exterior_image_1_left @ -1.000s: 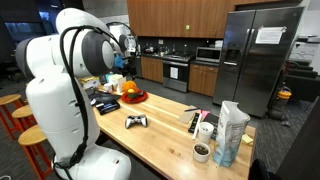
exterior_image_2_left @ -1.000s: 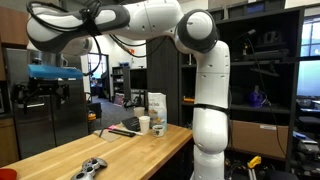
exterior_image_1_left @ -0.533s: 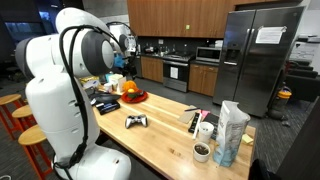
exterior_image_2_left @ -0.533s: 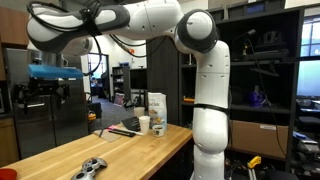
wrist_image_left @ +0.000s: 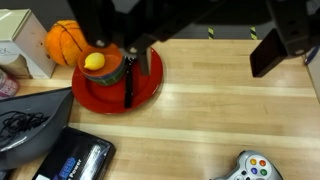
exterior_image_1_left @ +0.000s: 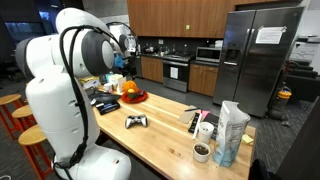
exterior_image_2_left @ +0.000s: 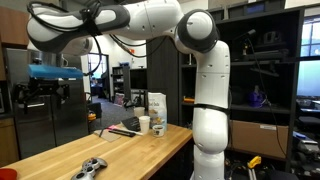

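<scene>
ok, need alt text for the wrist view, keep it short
Open, empty jaws hang over a wooden table, one above a red plate that sits beside a ribbed orange ball and holds a yellow ball on a small cup. A game controller lies at lower right, a black device at lower left.

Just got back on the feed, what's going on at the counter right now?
The arm's gripper hangs open above the wooden counter, holding nothing. Below it in the wrist view is a red plate with a small cup on it, topped by what looks like a lemon. An orange ball sits at the plate's edge. A game controller lies apart from them.
</scene>
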Available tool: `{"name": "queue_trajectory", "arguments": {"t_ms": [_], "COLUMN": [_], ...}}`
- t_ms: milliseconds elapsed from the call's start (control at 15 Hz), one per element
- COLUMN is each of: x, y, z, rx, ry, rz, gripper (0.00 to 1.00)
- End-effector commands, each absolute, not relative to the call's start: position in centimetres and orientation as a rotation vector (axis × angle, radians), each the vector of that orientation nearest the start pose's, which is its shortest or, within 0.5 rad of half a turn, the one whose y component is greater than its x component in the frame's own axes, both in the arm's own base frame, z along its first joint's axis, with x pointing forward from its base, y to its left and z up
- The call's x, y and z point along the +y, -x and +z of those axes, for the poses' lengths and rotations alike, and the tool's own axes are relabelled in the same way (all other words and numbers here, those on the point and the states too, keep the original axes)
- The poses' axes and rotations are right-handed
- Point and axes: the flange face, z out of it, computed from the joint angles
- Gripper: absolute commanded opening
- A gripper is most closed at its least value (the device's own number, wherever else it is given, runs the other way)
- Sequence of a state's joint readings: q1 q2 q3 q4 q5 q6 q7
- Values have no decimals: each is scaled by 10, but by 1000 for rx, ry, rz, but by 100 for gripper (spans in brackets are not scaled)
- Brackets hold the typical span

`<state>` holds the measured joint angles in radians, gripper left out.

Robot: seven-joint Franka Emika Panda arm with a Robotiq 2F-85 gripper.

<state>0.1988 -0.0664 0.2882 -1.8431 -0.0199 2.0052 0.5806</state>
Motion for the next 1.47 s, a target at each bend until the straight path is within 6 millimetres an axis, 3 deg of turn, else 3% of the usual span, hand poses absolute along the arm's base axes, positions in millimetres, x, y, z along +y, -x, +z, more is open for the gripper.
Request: {"name": "queue_trajectory", "arguments": {"t_ms": [0,267,800,1067,1400], "x": [272,281,299,292,268], "y": [-498,-490,-441,-428,-425], "z": [560,538,498,470,431], "rx": [143,217,443,544,643], "ry": [3036,3002,2990,2954,2898], "rz": [-324,-282,-145,-108,-89], "gripper": [100,100,100,100,100]}}
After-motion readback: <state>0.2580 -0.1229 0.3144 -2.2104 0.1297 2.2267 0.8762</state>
